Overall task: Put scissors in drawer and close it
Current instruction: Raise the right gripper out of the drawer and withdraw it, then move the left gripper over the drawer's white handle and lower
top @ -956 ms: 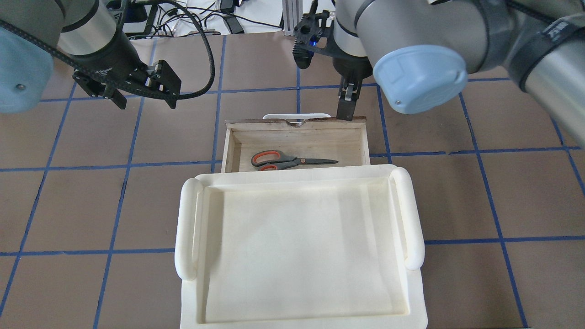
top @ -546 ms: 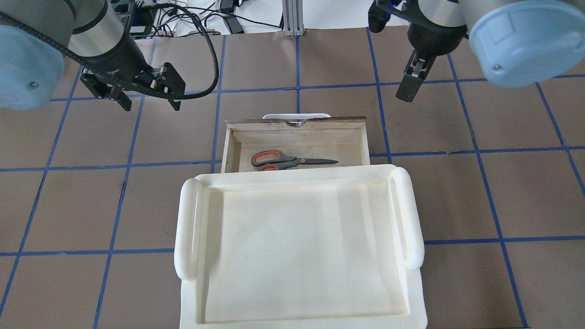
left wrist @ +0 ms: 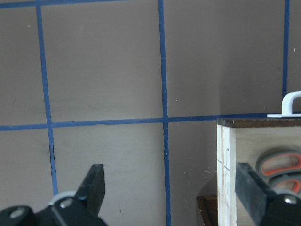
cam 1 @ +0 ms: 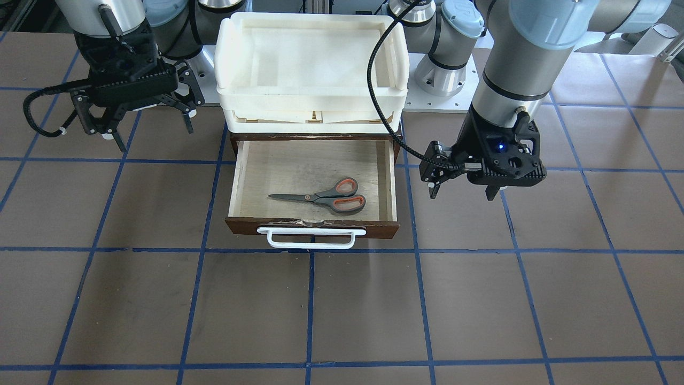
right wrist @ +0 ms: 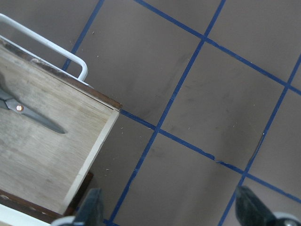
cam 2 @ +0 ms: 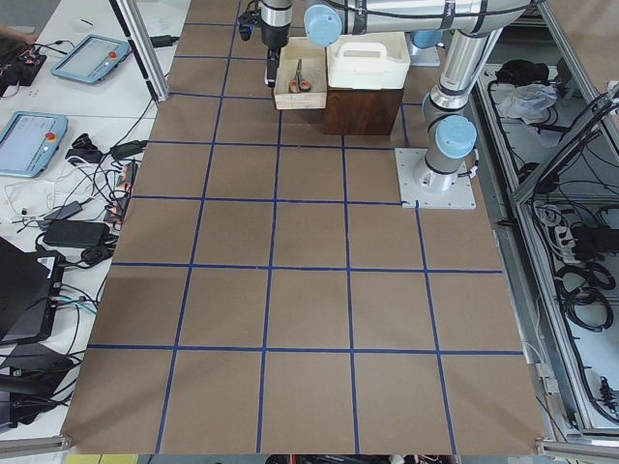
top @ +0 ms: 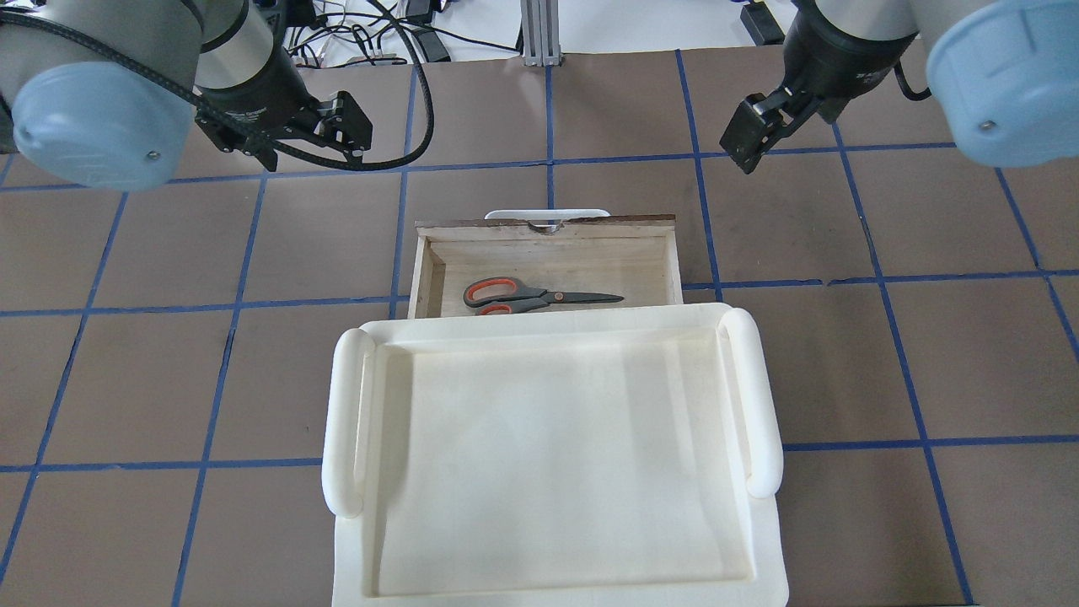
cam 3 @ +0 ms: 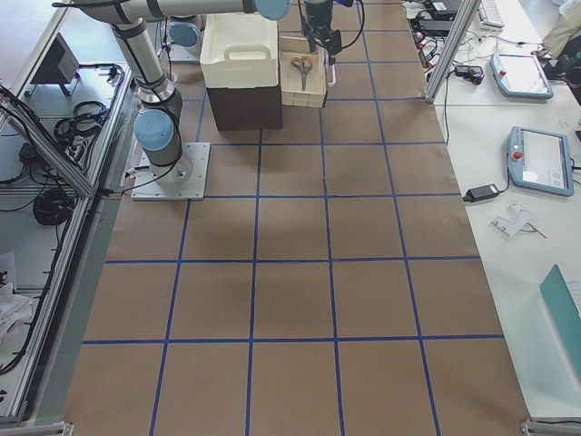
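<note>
Dark metal blades, shut together, and grey handles lined orange-red inside the loops: the scissors (cam 1: 320, 197) lie flat on the pale plywood floor of the drawer (cam 1: 299, 160). Their tips point toward the robot's right and their loops toward its left. In the front-facing view they rest nearer the drawer's front board than its back. In the overhead view the rim of the cream plastic tray (top: 346, 421) hides part of one loop.

The drawer stands pulled out from the dark brown cabinet (cam 2: 363, 111) that carries the tray. Its brown wooden front and white bar handle (cam 1: 311, 239) face away from the robot.

The left gripper (left wrist: 169, 169) hangs over the brown table (cam 1: 160, 299) with its blue tape grid, off the drawer's left side. Its fingers are spread wide and hold nothing. Its wrist camera catches the drawer's corner and the orange-lined loops at the frame's edge.

The right gripper (right wrist: 168, 190) hovers off the drawer's right side, also splayed wide and empty. Its camera shows the blade tips and the drawer's other front corner. Neither gripper touches the drawer or the scissors.
</note>
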Robot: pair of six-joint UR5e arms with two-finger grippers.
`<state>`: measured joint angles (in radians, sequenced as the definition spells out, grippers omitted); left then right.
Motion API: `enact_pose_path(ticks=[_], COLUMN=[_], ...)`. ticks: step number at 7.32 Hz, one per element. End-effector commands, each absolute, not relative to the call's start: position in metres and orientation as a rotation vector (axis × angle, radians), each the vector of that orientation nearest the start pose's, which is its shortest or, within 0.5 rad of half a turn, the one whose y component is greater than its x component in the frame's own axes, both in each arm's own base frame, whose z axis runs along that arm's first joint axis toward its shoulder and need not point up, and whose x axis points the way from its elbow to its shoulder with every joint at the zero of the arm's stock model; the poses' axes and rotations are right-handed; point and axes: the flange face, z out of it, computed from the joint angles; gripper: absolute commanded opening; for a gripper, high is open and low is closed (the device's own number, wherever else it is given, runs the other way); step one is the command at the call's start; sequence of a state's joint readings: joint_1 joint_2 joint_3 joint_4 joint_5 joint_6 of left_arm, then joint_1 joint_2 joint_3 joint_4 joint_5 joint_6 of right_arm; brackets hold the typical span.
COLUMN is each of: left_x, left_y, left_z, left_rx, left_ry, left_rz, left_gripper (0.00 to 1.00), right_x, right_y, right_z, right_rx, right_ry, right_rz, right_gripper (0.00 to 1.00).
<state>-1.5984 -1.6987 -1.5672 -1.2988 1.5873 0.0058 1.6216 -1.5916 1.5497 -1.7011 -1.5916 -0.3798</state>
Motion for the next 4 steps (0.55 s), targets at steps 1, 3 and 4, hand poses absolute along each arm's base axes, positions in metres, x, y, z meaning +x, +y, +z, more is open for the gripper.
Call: enact_pose_path(ticks=[1,3,4], left_x=[-0.180,-0.215,-0.232], left_y=[-0.572,-0.594,-0.601], left_z=[0.437,0.416,0.399], left_rx=[0.001,-0.038,-0.026], left_ry=[3.128,3.135,3.116], left_rz=[-0.237,-0.229,-0.200], left_gripper=[1.00,1.00,1.00], right_x=[0.159,0.159,0.158], right_y=[-0.478,-0.466,-0.464], right_z=[0.532,0.537,0.540], right_rx=[-0.411,-0.208,-0.162], right_ry=[3.111,3.121,3.122], right_rz=[-0.256,-0.219,-0.226], right_gripper=[1.00,1.00,1.00])
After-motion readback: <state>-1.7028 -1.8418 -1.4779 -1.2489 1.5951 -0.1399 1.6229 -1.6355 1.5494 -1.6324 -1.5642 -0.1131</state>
